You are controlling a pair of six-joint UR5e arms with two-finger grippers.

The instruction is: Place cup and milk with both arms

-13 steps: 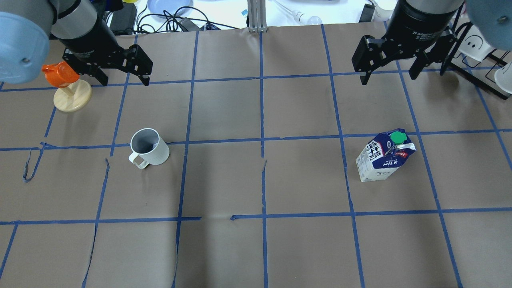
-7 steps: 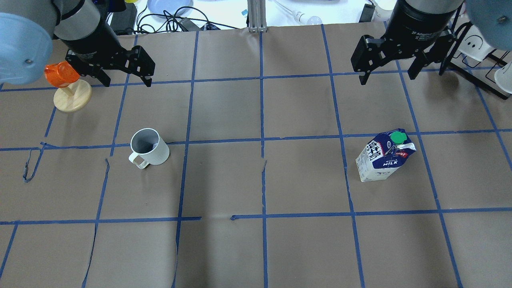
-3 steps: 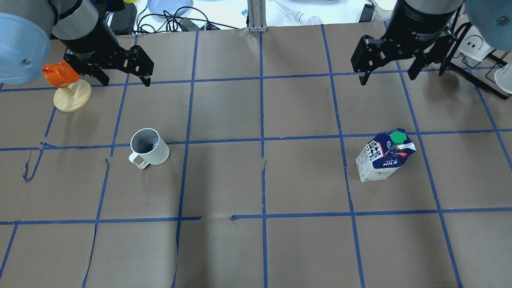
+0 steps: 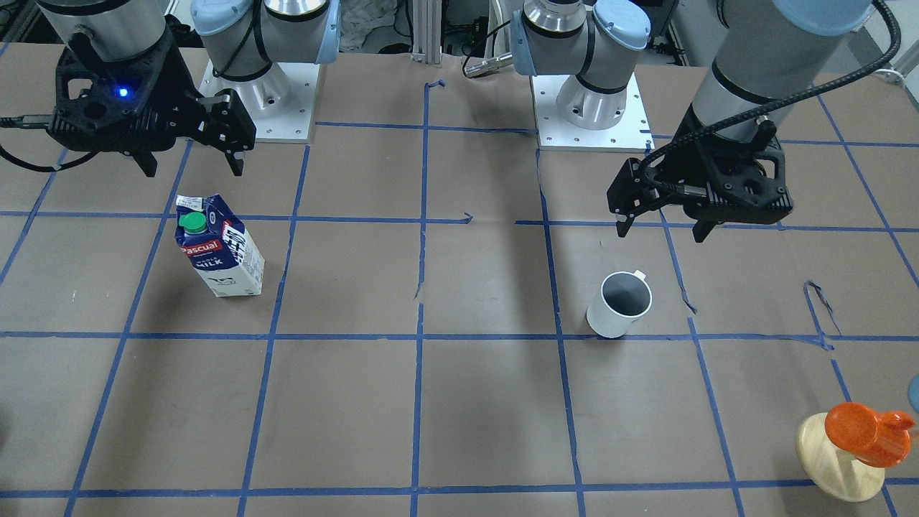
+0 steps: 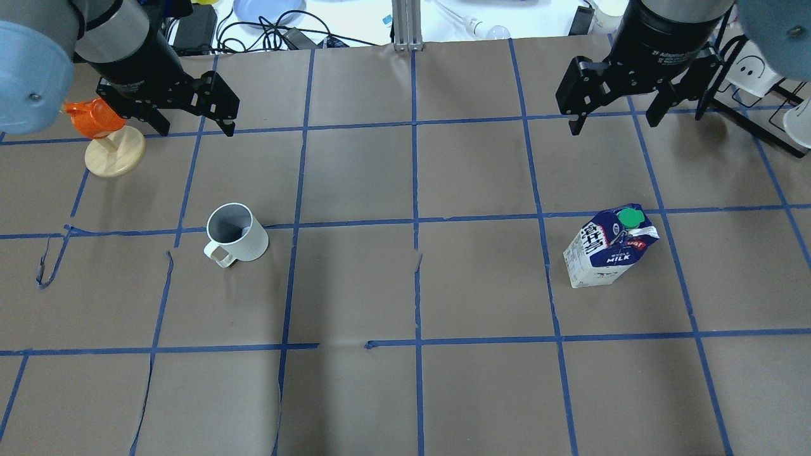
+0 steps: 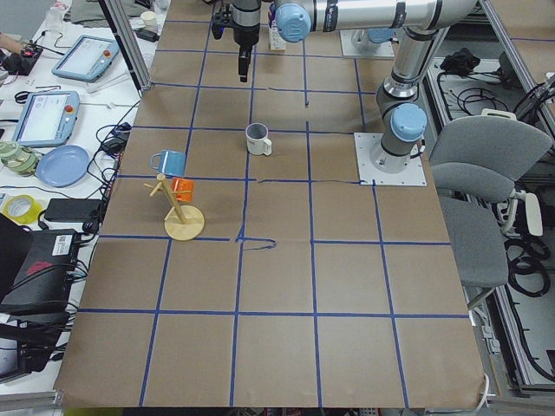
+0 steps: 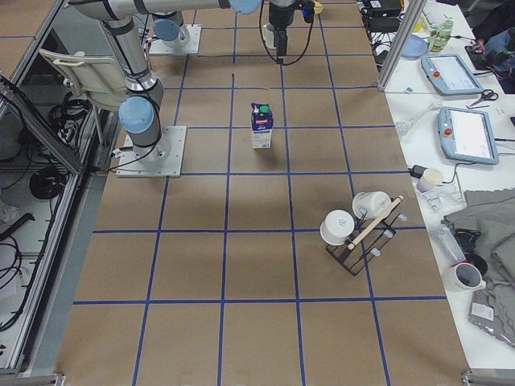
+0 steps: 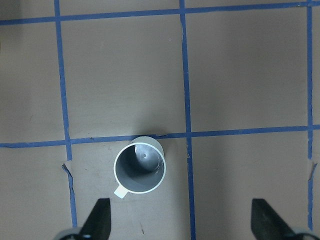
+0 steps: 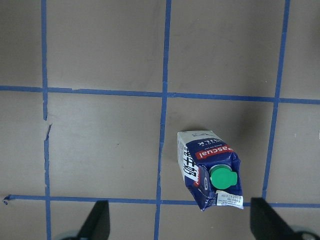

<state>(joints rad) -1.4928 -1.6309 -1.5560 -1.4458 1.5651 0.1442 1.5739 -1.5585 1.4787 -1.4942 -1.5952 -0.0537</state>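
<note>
The white cup (image 5: 236, 233) stands upright on the brown paper at the left, handle toward the near side; it also shows in the front view (image 4: 619, 305) and the left wrist view (image 8: 139, 165). The blue and white milk carton (image 5: 606, 247) with its green cap stands upright at the right, also in the front view (image 4: 219, 248) and the right wrist view (image 9: 210, 169). My left gripper (image 5: 196, 130) is open and empty, high above the table beyond the cup. My right gripper (image 5: 613, 125) is open and empty, high beyond the carton.
A wooden mug tree (image 5: 114, 155) with an orange cup stands at the far left, close to my left gripper. A black rack (image 5: 760, 82) with white cups stands at the far right. Cables and a blue plate (image 5: 269, 9) lie beyond the table's far edge.
My left gripper has stayed in place. The right gripper, the cup and the milk carton have not moved.
</note>
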